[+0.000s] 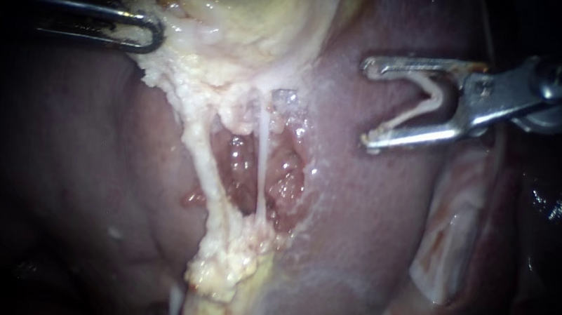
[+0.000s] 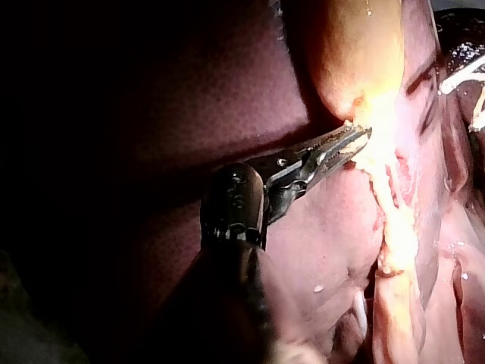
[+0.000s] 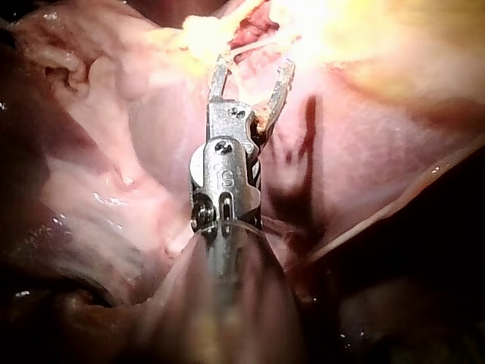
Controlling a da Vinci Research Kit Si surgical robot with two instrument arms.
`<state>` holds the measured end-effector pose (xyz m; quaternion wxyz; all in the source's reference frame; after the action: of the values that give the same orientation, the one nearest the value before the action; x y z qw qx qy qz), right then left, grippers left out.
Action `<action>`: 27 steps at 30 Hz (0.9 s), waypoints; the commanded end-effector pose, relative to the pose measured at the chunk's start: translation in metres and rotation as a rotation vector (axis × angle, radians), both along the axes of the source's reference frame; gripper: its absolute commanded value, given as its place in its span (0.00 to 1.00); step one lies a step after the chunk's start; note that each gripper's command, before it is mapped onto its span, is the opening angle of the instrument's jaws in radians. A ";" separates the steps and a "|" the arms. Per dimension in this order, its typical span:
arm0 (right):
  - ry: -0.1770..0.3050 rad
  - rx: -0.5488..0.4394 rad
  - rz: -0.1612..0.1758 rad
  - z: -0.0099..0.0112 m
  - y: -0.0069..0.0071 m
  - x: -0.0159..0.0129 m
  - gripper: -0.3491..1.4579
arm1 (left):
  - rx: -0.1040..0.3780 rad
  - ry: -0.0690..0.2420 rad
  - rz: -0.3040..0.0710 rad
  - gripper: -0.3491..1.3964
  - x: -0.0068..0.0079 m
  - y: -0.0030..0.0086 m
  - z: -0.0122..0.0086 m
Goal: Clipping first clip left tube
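— What has the left instrument [image 1: 147, 31] got?

— At the far left, its jaws are closed on the fat [image 1: 177, 75] at the left edge of the gallbladder [image 1: 256, 6]. The left wrist view shows them pinching the same pale fringe.

— Where is the left tube?

— The left tube [image 1: 208, 163] is in the middle. It is coated in fat and runs from the gallbladder down to a nearer lump of fat. Just right of it, a thin tube [image 1: 263, 155] crosses a raw red window [image 1: 241, 167].

— And the right instrument?

— The right instrument [image 1: 366, 104] is over the liver [image 1: 373, 217], well apart from both tubes. Its jaws stand wide, mouth facing left. A pale V-shaped clip [image 1: 419, 110] sits between them, one leg against each jaw.
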<state>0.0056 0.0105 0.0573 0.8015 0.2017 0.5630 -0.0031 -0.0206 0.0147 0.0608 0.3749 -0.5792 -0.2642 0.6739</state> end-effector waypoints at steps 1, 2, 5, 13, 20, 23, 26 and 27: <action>0.000 0.021 -0.004 0.0004 -0.0008 0.0007 0.46 | 0.000 0.000 0.000 0.00 0.0000 0.0000 0.0000; -0.001 0.034 -0.008 0.0006 -0.0014 0.0013 0.46 | 0.000 0.000 0.000 0.00 0.0000 0.0000 0.0000; -0.003 0.076 -0.020 0.0017 -0.0033 0.0031 0.46 | 0.000 0.000 0.000 0.00 0.0000 0.0000 0.0000; -0.013 0.155 -0.059 0.0051 -0.0075 0.0071 0.46 | -0.001 0.000 0.001 0.00 0.0000 0.0000 0.0000; -0.029 0.185 -0.073 0.0080 -0.0097 0.0100 0.46 | -0.001 0.000 0.000 0.00 0.0000 0.0000 0.0001; -0.032 0.191 -0.069 0.0088 -0.0101 0.0108 0.47 | -0.001 0.000 0.000 0.00 0.0000 -0.0001 0.0001; -0.033 0.193 -0.064 0.0095 -0.0103 0.0116 0.47 | -0.001 0.000 0.000 0.00 0.0000 -0.0001 0.0001; -0.034 0.191 -0.063 0.0098 -0.0103 0.0119 0.47 | -0.001 0.001 0.000 0.00 -0.0001 -0.0001 0.0001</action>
<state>0.0177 0.0002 0.0673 0.7881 0.2948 0.5394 0.0315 -0.0207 0.0146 0.0609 0.3746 -0.5793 -0.2636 0.6742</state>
